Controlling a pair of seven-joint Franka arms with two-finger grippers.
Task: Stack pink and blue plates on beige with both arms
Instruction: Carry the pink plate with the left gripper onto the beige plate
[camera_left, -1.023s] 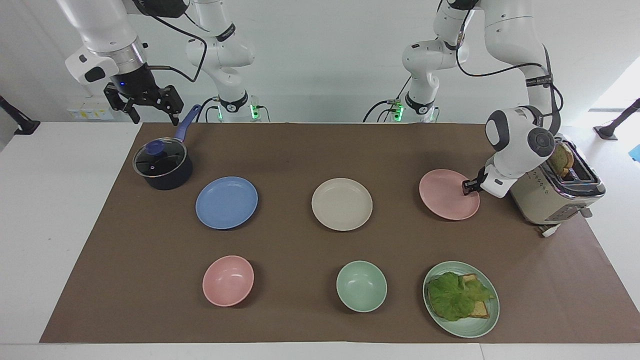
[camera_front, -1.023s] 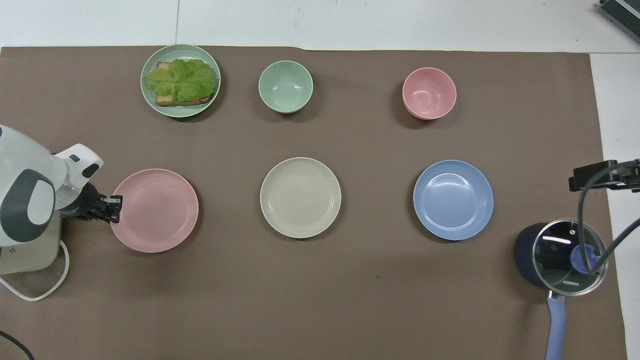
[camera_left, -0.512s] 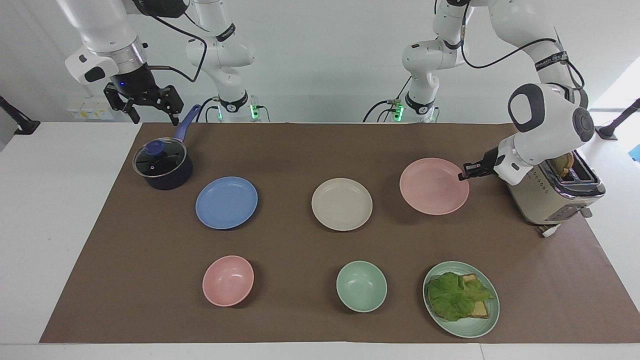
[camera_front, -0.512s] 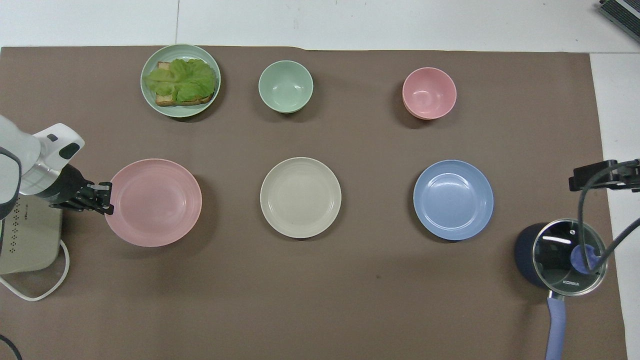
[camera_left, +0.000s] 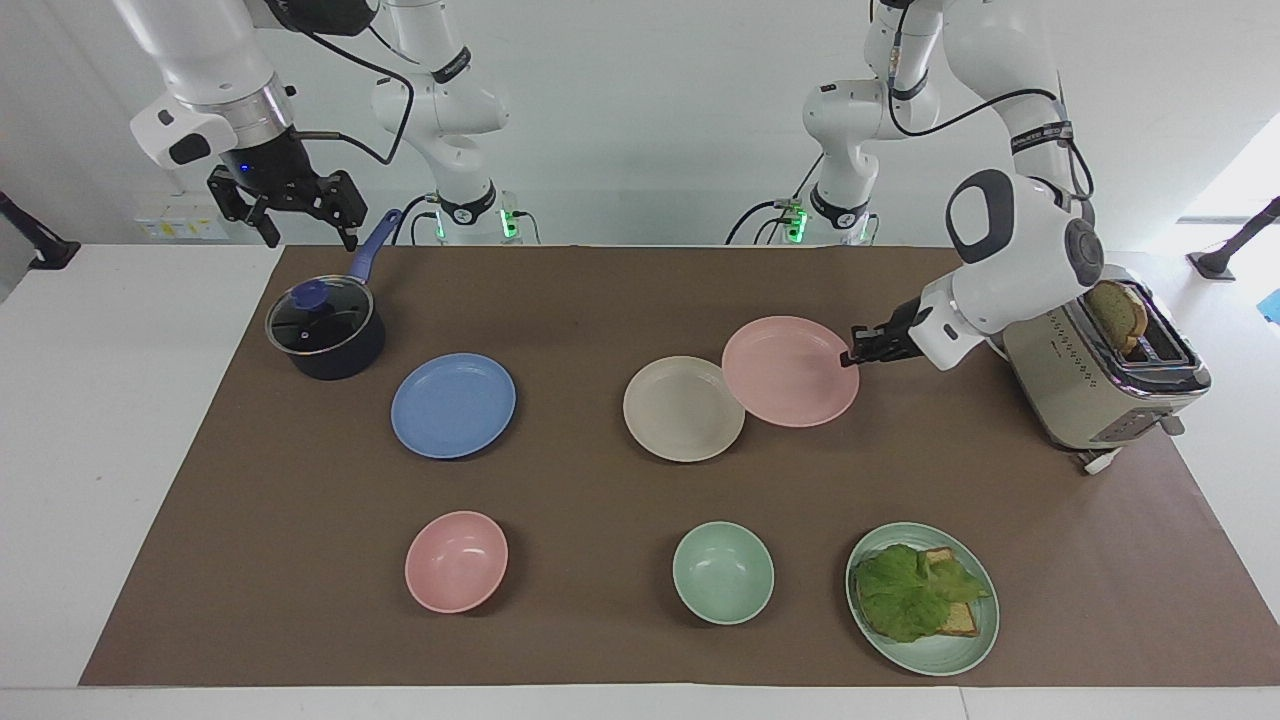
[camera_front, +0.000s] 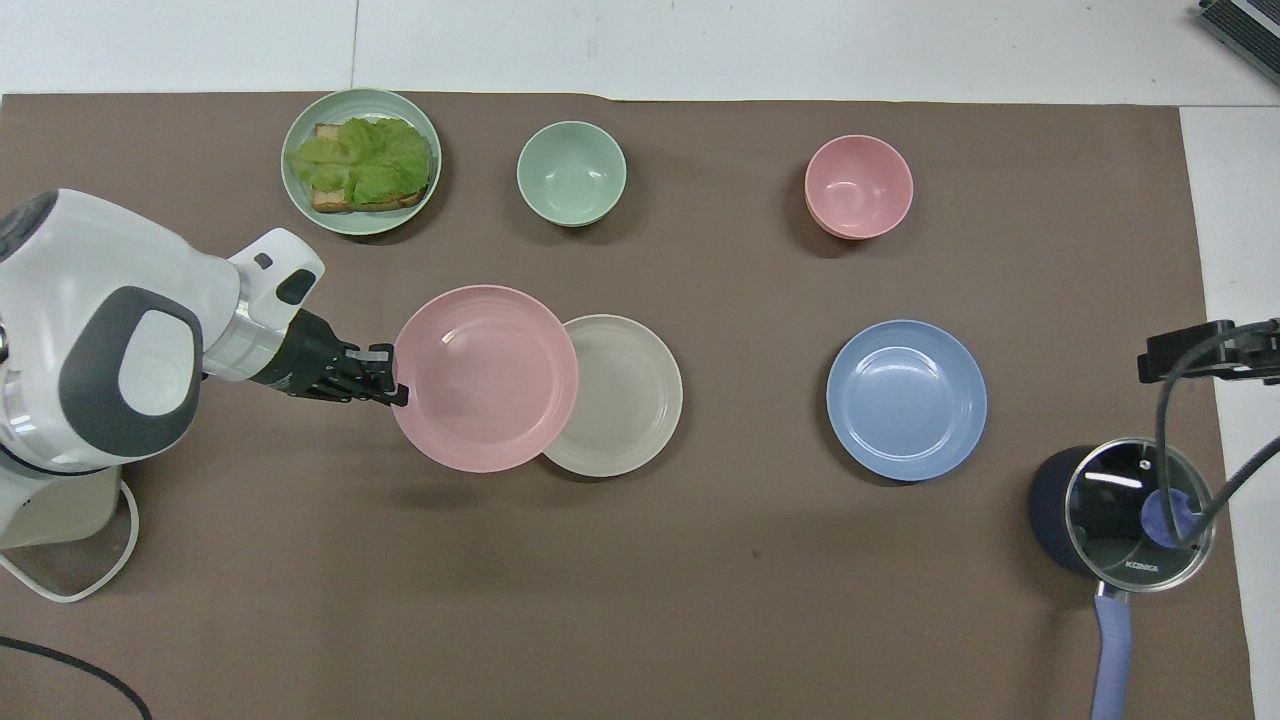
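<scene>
A: While the facing view is up, note the risk: the left gripper (camera_left: 852, 357) pinches the pink plate (camera_left: 790, 371) by one rim only, fingers pressed together on the edge, and the plate hangs in the air, overlapping the edge of the beige plate (camera_left: 683, 409). My judgement: a one-sided rim grip could let the plate tilt or slip; released off-centre, it would land skewed on the beige rim.

B: Right side?

A: The right gripper (camera_left: 297, 208) waits with jaws spread above the saucepan (camera_left: 326, 328). The blue plate (camera_left: 453, 405) lies flat on the mat, toward the right arm's end, well apart from the beige plate. A later reach for it might clip the saucepan handle, I judge.

B: Counts, facing view?

A: One pink plate, one blue, one beige, one green plate (camera_left: 923, 598) with lettuce and toast, one pink bowl (camera_left: 456, 561), one green bowl (camera_left: 723, 572), one toaster (camera_left: 1105, 375), one saucepan.

B: Overhead view?

A: Same tally. The pink plate (camera_front: 485, 378) covers part of the beige plate (camera_front: 625, 395), not centred on it; the left gripper (camera_front: 388, 375) is at the plate's rim on the left arm's end. The blue plate (camera_front: 906, 400) is untouched. Of the right gripper (camera_front: 1210, 352) only a part shows, near the saucepan (camera_front: 1125, 510).
</scene>
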